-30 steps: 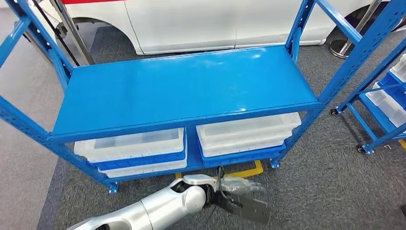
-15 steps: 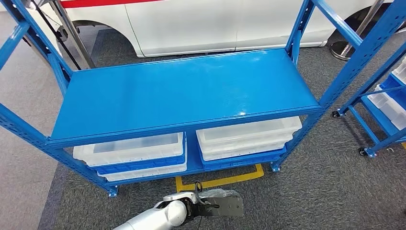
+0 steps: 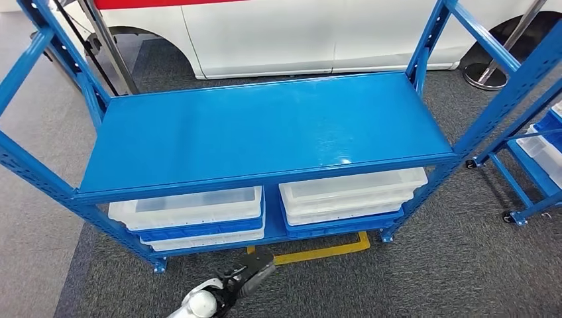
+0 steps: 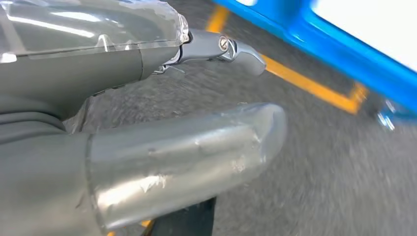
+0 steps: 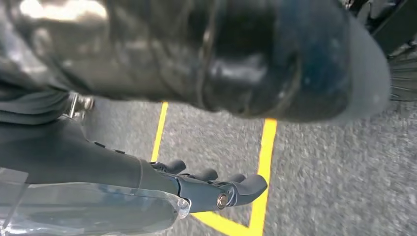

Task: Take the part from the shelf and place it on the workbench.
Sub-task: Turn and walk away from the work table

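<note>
Facing the robot is a blue shelf rack [image 3: 265, 132] whose wide upper board lies bare, with a white car [image 3: 265, 33] parked behind it. On the lower board sit two stacks of clear trays, one on the left [image 3: 192, 209] and one on the right [image 3: 351, 192]; what they contain is too faint to tell. A yellow floor line [image 3: 318, 253] runs on the grey carpet just in front of the rack.

The left hand [image 3: 246, 278] hangs low over the carpet, near that line and clear of the rack. From it a dark, flat piece [image 3: 257, 271] juts forward, which I judge may be the part. The left wrist view shows the taped thumb [image 4: 187, 152] and the straight fingers [image 4: 231, 46] apart with carpet between them, and a dark edge [image 4: 189, 221] below the thumb. Whether the hand truly grips that piece I cannot tell.

The right hand [image 5: 196, 189] hangs over the carpet with its fingers straight and side by side, holding nothing.

If that piece is the part, the taking from the rack looks done. Carrying it to the workbench and setting it down are left to do.
</note>
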`<state>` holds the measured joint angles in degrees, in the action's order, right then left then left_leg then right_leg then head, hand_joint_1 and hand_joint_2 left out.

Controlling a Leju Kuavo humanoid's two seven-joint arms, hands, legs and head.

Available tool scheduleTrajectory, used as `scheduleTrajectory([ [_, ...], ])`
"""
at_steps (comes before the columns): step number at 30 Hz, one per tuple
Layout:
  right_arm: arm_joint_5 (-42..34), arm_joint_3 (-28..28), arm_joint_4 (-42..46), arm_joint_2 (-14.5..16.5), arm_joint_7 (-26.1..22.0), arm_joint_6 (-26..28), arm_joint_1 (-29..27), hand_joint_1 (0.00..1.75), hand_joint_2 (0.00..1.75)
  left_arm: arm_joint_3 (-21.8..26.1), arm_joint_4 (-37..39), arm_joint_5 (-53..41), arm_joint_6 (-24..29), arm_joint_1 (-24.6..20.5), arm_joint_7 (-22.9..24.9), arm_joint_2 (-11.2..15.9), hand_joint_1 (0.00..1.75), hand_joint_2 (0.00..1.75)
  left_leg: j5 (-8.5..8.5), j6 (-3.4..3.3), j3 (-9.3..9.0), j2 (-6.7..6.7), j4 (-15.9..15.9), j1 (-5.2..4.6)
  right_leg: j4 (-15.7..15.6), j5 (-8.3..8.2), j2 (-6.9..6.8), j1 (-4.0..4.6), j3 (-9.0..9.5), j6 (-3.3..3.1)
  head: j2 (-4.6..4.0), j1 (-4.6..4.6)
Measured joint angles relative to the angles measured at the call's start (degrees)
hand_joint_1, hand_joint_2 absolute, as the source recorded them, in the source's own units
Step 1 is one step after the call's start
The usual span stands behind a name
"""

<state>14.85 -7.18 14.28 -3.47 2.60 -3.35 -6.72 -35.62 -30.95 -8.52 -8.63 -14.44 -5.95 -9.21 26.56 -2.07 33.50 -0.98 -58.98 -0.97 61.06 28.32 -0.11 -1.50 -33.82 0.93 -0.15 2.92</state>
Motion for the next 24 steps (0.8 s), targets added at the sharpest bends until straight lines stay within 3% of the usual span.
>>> scheduleTrajectory([
  [2, -1.50, 0.58, -0.07, 0.36, -0.27, 0.38, -0.69, 0.00, 0.00, 3.36, 0.02, 0.86, 0.89, 1.94, 0.60, 0.94, 0.00, 0.00, 0.18, 0.50, -0.04, 0.04, -0.05, 0.00, -0.20, -0.17, 0.02, 0.03, 0.07, -0.48, 0.00, -0.01],
  [4, -2.90, 1.09, 0.22, 0.71, -0.50, 0.65, -0.91, 0.00, 0.00, 6.57, 0.20, 1.69, 1.71, 4.27, 1.15, 1.81, 0.00, 0.00, 1.49, 1.26, 0.43, 0.15, -1.50, 0.17, -0.57, -0.32, -0.15, -0.19, 0.22, -1.17, 0.00, 0.01],
  [7, -4.66, 1.76, 1.78, 0.99, -0.83, 1.08, -0.44, 0.00, 0.00, 10.55, 1.43, 2.69, 2.74, 7.96, 1.89, 3.04, 0.00, 0.00, 6.73, 2.37, 4.51, 0.39, -10.83, 0.75, -0.80, -0.36, -0.42, -0.35, 0.33, -1.75, 0.00, 0.05],
  [8, -5.18, 1.92, 2.49, 1.08, -0.94, 1.25, -0.12, 0.00, 0.00, 11.71, 2.13, 3.00, 3.05, 9.30, 2.12, 3.41, 0.00, 0.00, 7.93, 2.61, 6.01, 0.44, -14.00, 0.98, -0.79, -0.33, -0.48, -0.35, 0.34, -1.77, 0.00, 0.05],
  [9, -5.64, 2.05, 3.27, 1.18, -1.03, 1.38, 0.27, 0.00, 0.00, 12.77, 2.89, 3.26, 3.31, 10.66, 2.34, 3.69, 0.00, 0.00, 8.02, 2.78, 6.71, 0.50, -15.43, 1.18, -0.78, -0.28, -0.52, -0.37, 0.36, -1.76, 0.00, 0.05],
  [10, -6.08, 2.20, 4.13, 1.27, -1.09, 1.47, 0.74, 0.00, 0.00, 13.83, 3.75, 3.50, 3.57, 12.04, 2.52, 4.00, 0.00, 0.00, 7.07, 2.88, 6.40, 0.54, -14.77, 1.35, -0.77, -0.23, -0.54, -0.41, 0.43, -1.72, 0.00, 0.05],
  [13, -7.33, 2.75, 7.02, 1.63, -1.30, 1.60, 2.25, 0.00, 0.00, 16.64, 6.36, 4.24, 4.31, 15.73, 3.02, 4.78, 0.00, 0.00, 1.87, 2.74, 0.86, 0.81, -3.76, 1.52, -0.79, 0.06, -0.52, -0.50, 0.87, -1.23, 0.00, 0.05],
  [15, -8.30, 3.22, 8.69, 1.83, -1.48, 1.76, 2.93, 0.00, 0.00, 18.84, 7.91, 4.82, 4.91, 18.00, 3.38, 5.37, 0.00, 0.00, 0.90, 2.23, -1.24, 0.88, 0.31, 1.25, -0.95, 0.18, -0.52, -0.42, 1.05, -0.55, 0.00, 0.04],
  [17, -9.49, 3.85, 9.59, 2.01, -1.62, 2.10, 3.04, 0.00, 0.00, 21.49, 8.84, 5.51, 5.63, 20.17, 3.88, 6.02, 0.00, 0.00, 0.88, 1.58, -1.46, 0.76, 0.65, 1.05, -1.61, -0.02, -0.53, -0.35, 1.32, 0.20, 0.00, 0.03],
  [18, -10.13, 4.17, 9.71, 2.10, -1.69, 2.30, 2.78, 0.00, 0.00, 22.91, 8.99, 5.90, 6.03, 20.98, 4.14, 6.35, 0.00, 0.00, 0.65, 1.50, -1.70, 0.70, 1.09, 1.14, -1.98, -0.07, -0.56, -0.23, 1.58, 0.15, 0.00, 0.01],
  [22, -12.77, 5.13, 9.45, 2.28, -2.02, 2.78, 0.76, 0.00, 0.00, 28.16, 9.05, 7.39, 7.61, 22.13, 5.00, 7.25, 0.00, 0.00, 0.00, 1.60, -2.60, 0.22, 2.69, 1.27, -3.25, -0.63, -0.57, 0.27, 2.49, -3.52, 0.00, -0.04],
  [24, -13.87, 5.55, 9.28, 2.38, -2.16, 3.06, -0.26, 0.00, 0.00, 30.25, 9.04, 8.06, 8.29, 22.50, 5.47, 7.56, 0.00, 0.00, 0.22, 1.26, -2.76, 0.30, 2.65, 1.06, -3.33, -0.68, -0.46, 0.13, 2.71, -3.49, 0.00, -0.04],
])
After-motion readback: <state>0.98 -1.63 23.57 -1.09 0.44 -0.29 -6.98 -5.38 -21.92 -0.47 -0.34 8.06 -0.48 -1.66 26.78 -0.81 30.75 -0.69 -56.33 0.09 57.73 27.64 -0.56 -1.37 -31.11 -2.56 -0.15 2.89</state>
